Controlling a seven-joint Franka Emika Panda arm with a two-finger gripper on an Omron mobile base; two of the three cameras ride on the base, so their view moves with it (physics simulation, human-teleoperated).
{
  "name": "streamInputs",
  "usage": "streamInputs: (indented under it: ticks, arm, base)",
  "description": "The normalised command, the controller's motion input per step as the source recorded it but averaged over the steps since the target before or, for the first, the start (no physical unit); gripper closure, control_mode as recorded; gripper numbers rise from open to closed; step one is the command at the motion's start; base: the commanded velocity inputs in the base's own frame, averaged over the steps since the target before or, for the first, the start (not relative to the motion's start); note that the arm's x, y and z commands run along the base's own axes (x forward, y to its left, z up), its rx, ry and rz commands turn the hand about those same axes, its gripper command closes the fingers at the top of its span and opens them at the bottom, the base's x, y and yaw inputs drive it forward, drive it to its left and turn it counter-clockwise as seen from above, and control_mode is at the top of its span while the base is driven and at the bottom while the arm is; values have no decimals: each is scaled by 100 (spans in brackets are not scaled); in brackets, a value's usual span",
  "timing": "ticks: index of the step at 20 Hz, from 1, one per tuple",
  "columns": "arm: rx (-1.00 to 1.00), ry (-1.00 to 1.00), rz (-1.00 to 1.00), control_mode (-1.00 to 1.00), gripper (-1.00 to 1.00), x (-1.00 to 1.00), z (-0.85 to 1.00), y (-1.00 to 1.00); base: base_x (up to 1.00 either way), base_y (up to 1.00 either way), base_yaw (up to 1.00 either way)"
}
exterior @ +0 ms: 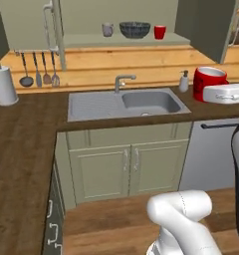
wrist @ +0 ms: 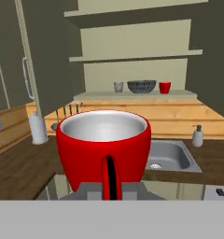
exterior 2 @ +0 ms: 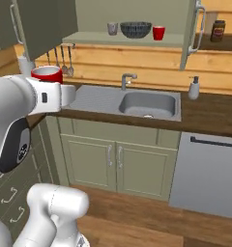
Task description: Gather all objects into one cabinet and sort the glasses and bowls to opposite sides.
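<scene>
Cabinet [exterior: 116, 20]: open; your target shelf [wrist: 132, 95] lies well ahead.
Bowl [exterior 2: 136, 29]: mid-shelf, between the grey mug [exterior: 107, 30] and a red mug [exterior 2: 158, 33].
Held mug [wrist: 103, 147]: upright above the worktop [exterior: 22, 144]; place it on a mug side, away from the bowl.
Claw [wrist: 109, 186]: clamped on its handle; keep it level.

Shelf [exterior: 91, 41] with grey mug [exterior: 107, 30], bowl [exterior: 135, 30], red mug [exterior: 160, 32]

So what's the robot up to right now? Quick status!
Gripper shut on glossy red mug, held upright. Olive-green wall cabinet open; shelf holds small grey mug, wide dark ribbed bowl, second red mug. Path looks clear.
</scene>
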Motion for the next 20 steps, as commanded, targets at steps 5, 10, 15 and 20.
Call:
streamInputs:
  ticks: [5, 10, 15, 20]
  arm:
    - [0, 0, 0, 100, 100, 0, 0, 0]
    - [0, 0, 0, 100, 100, 0, 0, 0]
    - [0, 0, 0, 100, 100, 0, 0, 0]
    - [0, 0, 0, 100, 100, 0, 0, 0]
  base:
    - [71, 46, -15]
    - [74, 33, -13]
    - [64, 27, -13]
    - [32, 49, -8]
